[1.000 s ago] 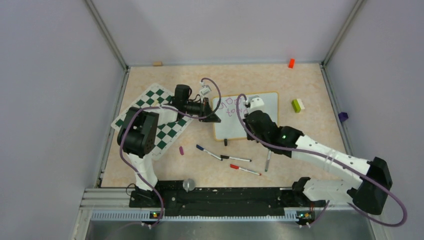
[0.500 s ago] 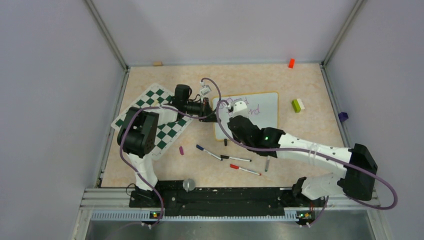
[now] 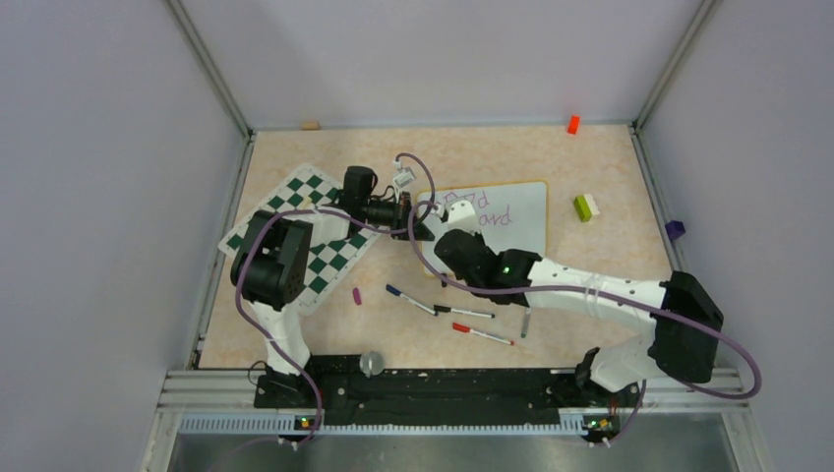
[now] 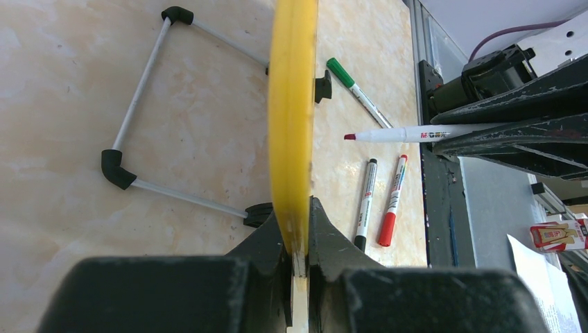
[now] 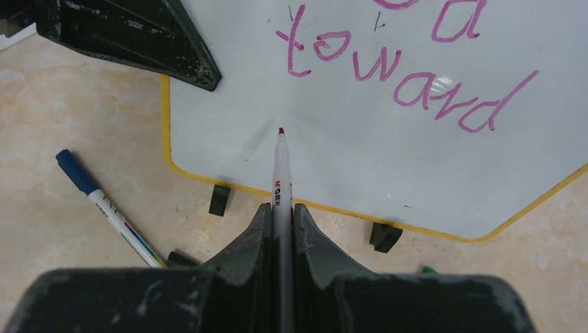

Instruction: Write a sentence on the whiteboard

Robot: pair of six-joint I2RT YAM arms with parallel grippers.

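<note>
The whiteboard (image 3: pixel 521 236), white with a yellow frame, lies at the table's middle. My left gripper (image 3: pixel 421 228) is shut on its left edge. In the left wrist view that yellow edge (image 4: pixel 291 104) runs straight into the left gripper (image 4: pixel 298 208). The sentence (image 5: pixel 388 73) is purple handwriting, with "toward" readable under a cut-off upper line. My right gripper (image 5: pixel 281 208) is shut on a white marker (image 5: pixel 281 166), whose dark red tip sits at the bare board just below "toward". From above, the right gripper (image 3: pixel 454 224) hovers over the board's left part.
A green-and-white chessboard mat (image 3: pixel 305 236) lies under the left arm. Loose pens lie near the board's front: blue (image 3: pixel 408 298), black (image 3: pixel 467 312), red (image 3: pixel 482 334). A purple cap (image 3: pixel 356 294) lies beside them. Small blocks sit at the right (image 3: pixel 586 206) and back (image 3: pixel 572 124).
My right arm has swung left across the whiteboard, carrying the marker from the board's middle to its left part. The left gripper has kept its hold and place.
</note>
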